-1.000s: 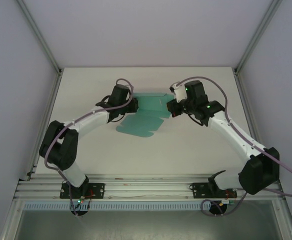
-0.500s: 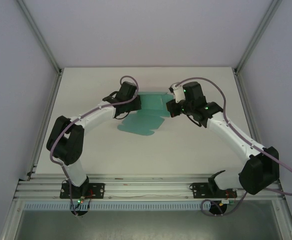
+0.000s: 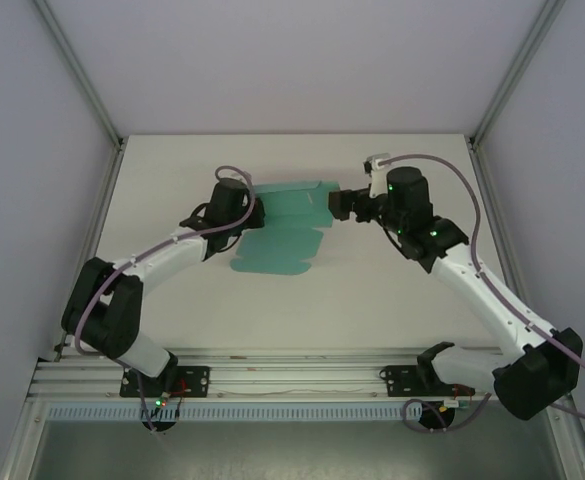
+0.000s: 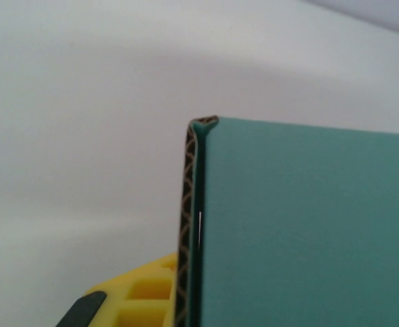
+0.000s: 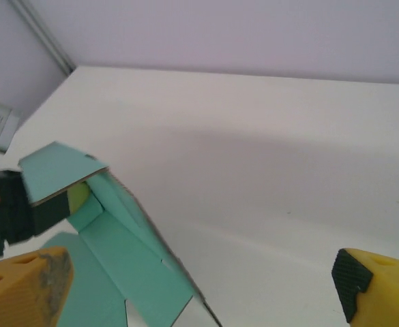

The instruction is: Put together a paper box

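Top view: the paper box (image 3: 277, 240), a partly folded teal sheet, lies at frame centre on the table (image 3: 372, 290). The left gripper (image 3: 250, 203) pinches its upper-left flap, and the right gripper (image 3: 338, 203) stands spread just beside its upper-right edge. Left wrist view: teal card fills the lower right, with a yellow finger (image 4: 144, 293) at its lower-left edge. Right wrist view: the sheet sits lower left, with the yellow fingers (image 5: 28, 286) wide apart.

The box (image 3: 272, 252) is a teal-green die-cut card sheet, not yet a closed shape, in the far half of the scene, midway between left and right. Its near part lies flat, with notched flaps. The far panel stands raised and tilted, apparently folded up; its cut edge shows brown corrugation.
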Action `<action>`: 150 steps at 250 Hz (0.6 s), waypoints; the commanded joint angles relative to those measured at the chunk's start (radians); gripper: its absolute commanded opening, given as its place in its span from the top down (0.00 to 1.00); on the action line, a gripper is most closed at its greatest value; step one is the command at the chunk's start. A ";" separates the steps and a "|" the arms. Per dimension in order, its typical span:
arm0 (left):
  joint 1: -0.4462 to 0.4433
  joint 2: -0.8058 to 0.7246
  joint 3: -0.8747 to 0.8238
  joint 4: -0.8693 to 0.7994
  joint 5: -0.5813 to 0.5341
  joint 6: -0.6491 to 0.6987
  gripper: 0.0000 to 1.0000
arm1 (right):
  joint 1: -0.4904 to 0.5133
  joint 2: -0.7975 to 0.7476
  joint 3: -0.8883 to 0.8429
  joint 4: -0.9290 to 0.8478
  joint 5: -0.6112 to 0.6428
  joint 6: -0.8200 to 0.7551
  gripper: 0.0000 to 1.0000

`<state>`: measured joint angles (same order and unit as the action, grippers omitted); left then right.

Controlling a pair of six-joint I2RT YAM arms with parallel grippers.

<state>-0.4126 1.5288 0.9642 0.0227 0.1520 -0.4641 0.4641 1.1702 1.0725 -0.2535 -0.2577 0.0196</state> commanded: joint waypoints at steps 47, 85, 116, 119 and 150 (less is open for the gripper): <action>-0.021 -0.027 -0.005 0.050 -0.020 0.028 1.00 | 0.000 0.151 0.192 -0.023 -0.008 0.103 0.00; -0.010 -0.033 -0.010 0.063 0.013 0.028 1.00 | -0.014 0.121 0.164 -0.082 -0.095 0.023 0.00; 0.012 -0.039 -0.036 0.119 0.122 0.039 1.00 | -0.023 0.054 0.101 -0.118 -0.210 -0.050 0.00; 0.016 -0.039 -0.035 0.121 0.132 0.038 1.00 | -0.024 0.049 0.096 -0.119 -0.214 -0.051 0.00; 0.040 -0.038 -0.043 0.158 0.245 0.032 1.00 | -0.027 0.026 0.068 -0.144 -0.172 -0.042 0.00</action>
<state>-0.3981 1.5196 0.9318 0.0875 0.2642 -0.4366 0.4442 1.2385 1.1633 -0.3447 -0.4114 0.0105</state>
